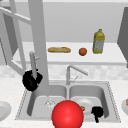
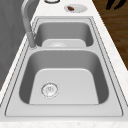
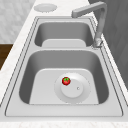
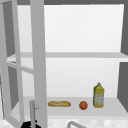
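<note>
Cabinet door (image 1: 37, 37): you had it swung open at the left of the front view; the upper view showed only part of its height and the two shelves behind it.
Sink (image 1: 110, 100): double basin; your side views showed both bowls, the front view only part, behind a big red ball (image 1: 67, 114).
Handle (image 1: 32, 63): an upright grey bar on the door's edge.
Left hand (image 1: 31, 80): your fingers were curled round the handle's lower end.
Right hand (image 1: 97, 112): it hung at the right basin's front edge; you could not tell its fingers.
Plate (image 3: 80, 93): in the right basin, a small tomato (image 3: 66, 81) on it, clearest from the right side.
Bottle (image 1: 98, 42): yellow, label unreadable, beside an orange (image 1: 82, 51) and a loaf (image 1: 59, 50).
</note>
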### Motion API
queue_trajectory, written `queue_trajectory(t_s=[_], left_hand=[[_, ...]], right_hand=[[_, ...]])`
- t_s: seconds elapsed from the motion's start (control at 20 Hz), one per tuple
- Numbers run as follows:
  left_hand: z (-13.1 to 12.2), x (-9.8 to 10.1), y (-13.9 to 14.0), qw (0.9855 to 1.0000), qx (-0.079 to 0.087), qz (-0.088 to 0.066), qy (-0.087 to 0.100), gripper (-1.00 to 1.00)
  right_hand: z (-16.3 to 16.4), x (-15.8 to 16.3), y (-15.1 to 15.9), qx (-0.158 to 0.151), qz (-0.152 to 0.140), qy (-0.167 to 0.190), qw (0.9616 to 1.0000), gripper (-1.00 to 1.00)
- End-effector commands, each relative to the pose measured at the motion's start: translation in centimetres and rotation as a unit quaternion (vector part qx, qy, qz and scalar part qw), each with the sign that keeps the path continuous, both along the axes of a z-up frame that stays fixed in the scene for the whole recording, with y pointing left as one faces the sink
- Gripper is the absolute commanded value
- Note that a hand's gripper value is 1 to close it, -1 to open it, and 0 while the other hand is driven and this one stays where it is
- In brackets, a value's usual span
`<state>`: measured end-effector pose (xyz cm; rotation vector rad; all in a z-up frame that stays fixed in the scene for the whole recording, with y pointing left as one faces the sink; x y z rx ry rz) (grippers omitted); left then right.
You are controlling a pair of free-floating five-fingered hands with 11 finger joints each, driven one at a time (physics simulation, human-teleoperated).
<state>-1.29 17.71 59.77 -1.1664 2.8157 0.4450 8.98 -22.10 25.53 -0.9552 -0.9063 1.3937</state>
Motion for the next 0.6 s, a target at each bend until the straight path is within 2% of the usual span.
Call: queue_trajectory(t_s=[0.0,0.3,0.55], left_hand=[[-1.9,-1.9,2.8,0.9999,0.0,-0.008,-0.011,1.0],[-1.8,-4.2,6.0,0.9991,-0.001,-0.042,-0.006,1.0],[-2.0,-5.5,8.3,0.9971,-0.001,-0.076,-0.003,1.0]], right_hand=[[0.0,0.0,0.0,0.0,0.0,0.0,1.0,0.0],[0.0,0.0,0.0,0.0,0.0,0.0,1.0,0.0],[0.0,0.0,0.0,0.0,0.0,0.0,1.0,0.0]])
